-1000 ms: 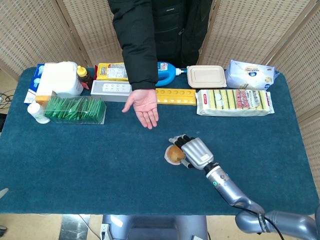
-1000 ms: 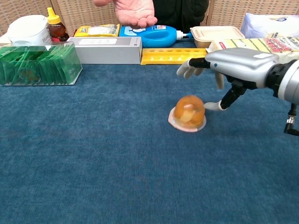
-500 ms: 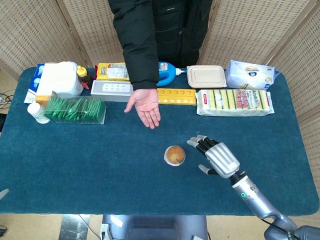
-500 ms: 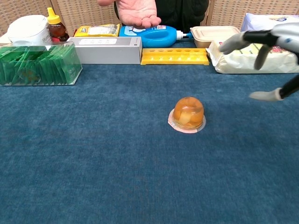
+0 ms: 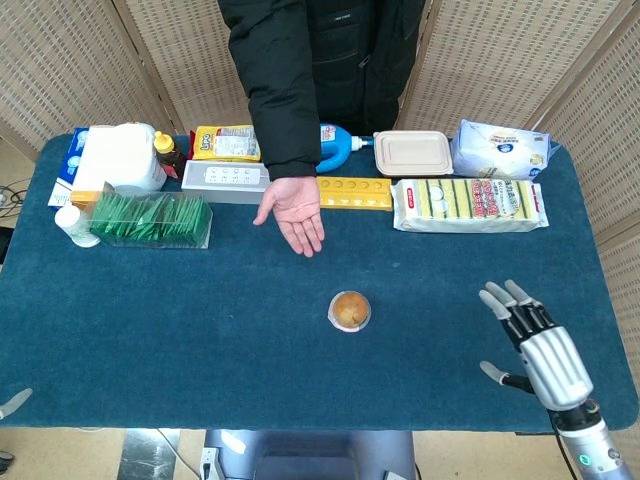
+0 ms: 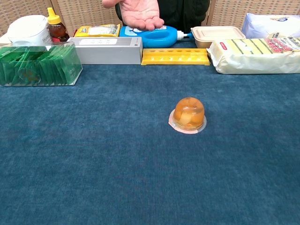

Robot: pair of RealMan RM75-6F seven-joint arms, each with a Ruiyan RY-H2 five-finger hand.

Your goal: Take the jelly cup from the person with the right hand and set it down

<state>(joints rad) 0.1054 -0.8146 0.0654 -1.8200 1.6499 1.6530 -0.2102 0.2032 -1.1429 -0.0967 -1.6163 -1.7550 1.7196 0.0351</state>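
Silver-grey robot hand point(image 5: 540, 352) with black-jointed pale fingers point(image 5: 497, 303), silver wrist with a small green mark

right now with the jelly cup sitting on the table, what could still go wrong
1. The small orange dome-shaped jelly cup rests rim-down on the blue cloth table, alone in open space; a sweeping arm could knock or roll it.
2. The metal right hand hangs open near the table's right edge, fingers spread; retracting low might snag the cloth.
3. The person's bare open hand is held out palm-up behind the cup, so any return reach risks contact.
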